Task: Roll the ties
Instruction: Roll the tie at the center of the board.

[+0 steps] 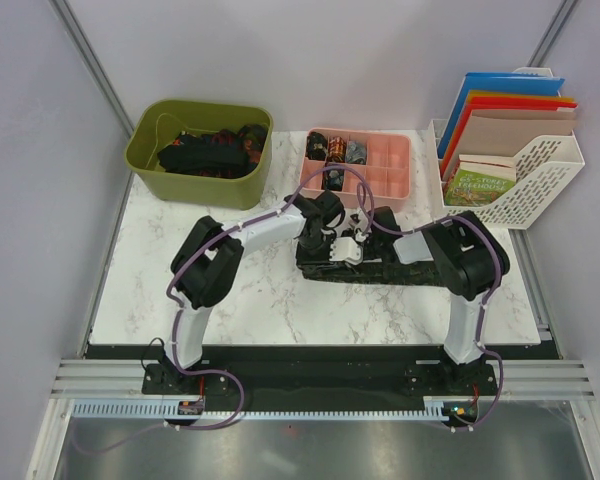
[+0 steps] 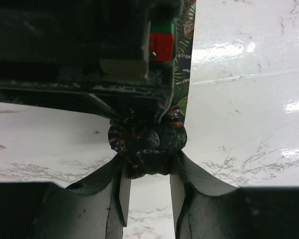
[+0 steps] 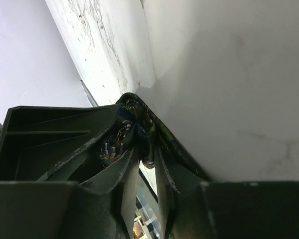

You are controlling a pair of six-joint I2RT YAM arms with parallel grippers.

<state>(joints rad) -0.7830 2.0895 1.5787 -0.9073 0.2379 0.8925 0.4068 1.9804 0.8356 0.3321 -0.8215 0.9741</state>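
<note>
Mid-roll. Your left gripper clamps roll. Right gripper at tie fabric (grip unclear). Loose tie lies flat mid-table. Several rolled ties in pink tray. Unrolled ties wait in green bin.

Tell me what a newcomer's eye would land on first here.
Two robot arms meet mid-table over a long dark patterned fabric necktie, the left end effector clamped on its rolled end. At the table's far edge sit a pink plastic compartment tray holding small rolled ties and an olive-green plastic bin of loose ties.
</note>
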